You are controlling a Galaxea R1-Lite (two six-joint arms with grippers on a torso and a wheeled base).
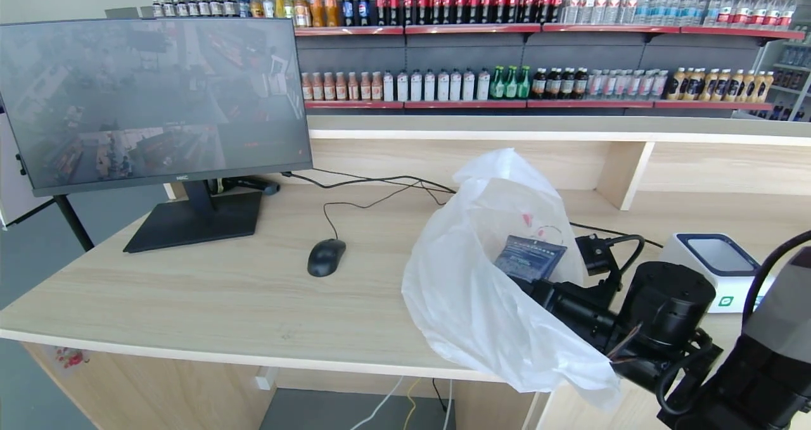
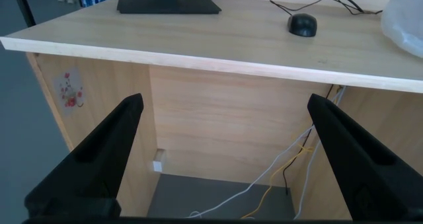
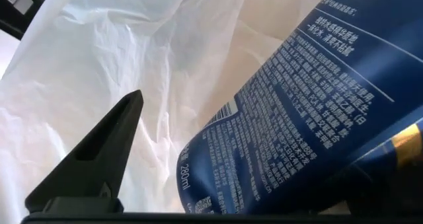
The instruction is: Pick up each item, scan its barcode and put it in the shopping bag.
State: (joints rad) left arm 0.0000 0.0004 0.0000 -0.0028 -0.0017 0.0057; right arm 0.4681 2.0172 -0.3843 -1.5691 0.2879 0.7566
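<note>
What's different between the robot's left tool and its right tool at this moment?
The left tool is low in front of the counter's front edge, while the right tool is inside the white shopping bag. The left tool has nothing between its fingers; the right tool has a dark blue pouch lying there. Both have black fingers and both look open.

The desk (image 1: 241, 303) is pale wood-grain board, smooth and matt. The bag (image 1: 469, 316) is thin white plastic film, half see-through, crinkled and faintly shiny. The pouch (image 1: 529, 259) is dark blue glossy film with fine print. The mouse (image 1: 326, 257) is matt black plastic. The monitor (image 1: 152, 101) has a dark, reflective screen. The scanner (image 1: 716, 259) is smooth white plastic with a glossy dark window. The left gripper (image 2: 225, 100) has matt black plastic fingers (image 2: 99, 164).
</note>
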